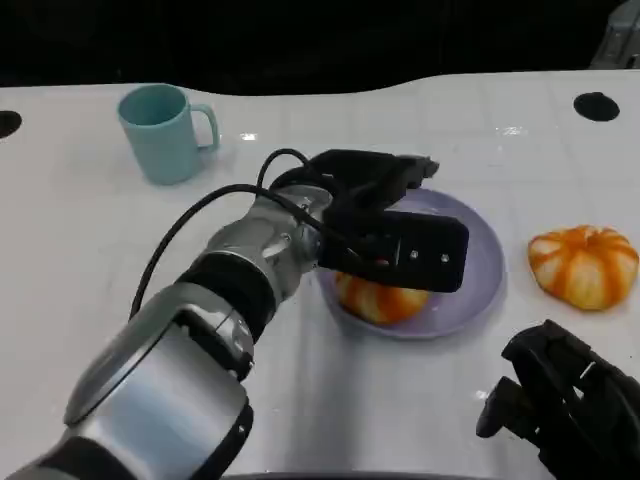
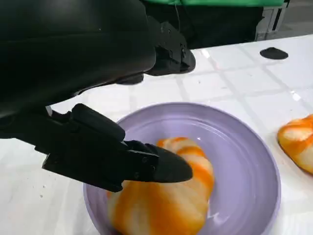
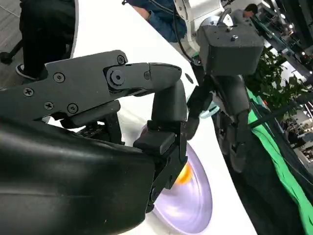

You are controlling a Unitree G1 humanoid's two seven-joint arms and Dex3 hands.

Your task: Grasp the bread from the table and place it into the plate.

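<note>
Broadly, the white counter (image 1: 90, 240) spreads under me, and my left forearm (image 1: 200, 330) crosses it from the near left toward the middle. My left hand (image 1: 395, 225) hangs over the lilac plate (image 1: 480, 250), fingers (image 2: 146, 164) extended just above the bread (image 2: 166, 205); whether they touch it I cannot tell, though they do not close around it. That orange-and-white striped bread lies inside the plate, on its near left part. My right hand (image 1: 565, 400) hovers at the near right, fingers curled in and holding nothing. A second striped bun (image 1: 584, 264) sits on the counter just right of the plate, apart from it. A teal mug (image 1: 163, 132) stands upright at the far left.
</note>
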